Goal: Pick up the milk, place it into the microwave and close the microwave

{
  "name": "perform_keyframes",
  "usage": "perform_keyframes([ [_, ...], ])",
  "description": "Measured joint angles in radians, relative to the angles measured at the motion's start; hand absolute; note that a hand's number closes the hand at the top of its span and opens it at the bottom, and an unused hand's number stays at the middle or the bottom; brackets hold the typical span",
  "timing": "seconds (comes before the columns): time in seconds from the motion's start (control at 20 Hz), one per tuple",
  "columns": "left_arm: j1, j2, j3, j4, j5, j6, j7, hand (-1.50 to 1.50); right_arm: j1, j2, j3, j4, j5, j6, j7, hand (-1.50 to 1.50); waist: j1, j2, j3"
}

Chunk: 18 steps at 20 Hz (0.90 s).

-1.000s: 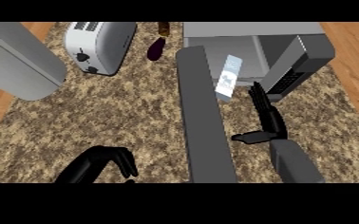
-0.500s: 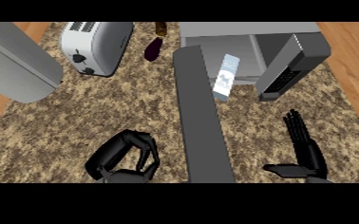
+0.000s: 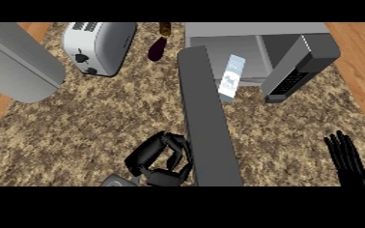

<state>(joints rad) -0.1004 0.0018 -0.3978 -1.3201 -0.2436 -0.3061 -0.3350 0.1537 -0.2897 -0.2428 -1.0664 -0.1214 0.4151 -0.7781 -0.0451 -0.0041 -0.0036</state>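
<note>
Grey and wide open, the microwave sits at the far right of the brown speckled counter. Its door sticks out long toward the near side.

The milk is a white and blue carton. It stands at the mouth of the microwave, just right of the door's far end. No hand is touching it. So I think the picking up and the putting in are done, or almost done. I cannot tell if the milk is all the way inside or pokes out a bit at the front. What is left is to shut the door.

The left hand is on the near side, just left of the door. Its fingers are curled up, and it has nothing in it that I can see. It may be touching the door, so it looks like a good spot to push from. The right hand is at the near right edge, fingers straight up, holding nothing, just resting.

Other things sit on the far left side. I see a silver toaster, a dark purple thing beside it, a small brown thing behind that, and a big grey thing at the left edge. None of them are in the door's way. Only the milk could block the door, if it pokes out.
</note>
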Motion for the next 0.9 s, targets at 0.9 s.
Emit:
perform_keyframes([
  [0.9, -0.294, 0.022, -0.523, 0.194, 0.357, 0.543, 0.116, 1.50, 0.166, -0.076, 0.112, -0.534, -0.275, 0.152, 0.240, -1.50, -0.057, 0.013, -0.001],
])
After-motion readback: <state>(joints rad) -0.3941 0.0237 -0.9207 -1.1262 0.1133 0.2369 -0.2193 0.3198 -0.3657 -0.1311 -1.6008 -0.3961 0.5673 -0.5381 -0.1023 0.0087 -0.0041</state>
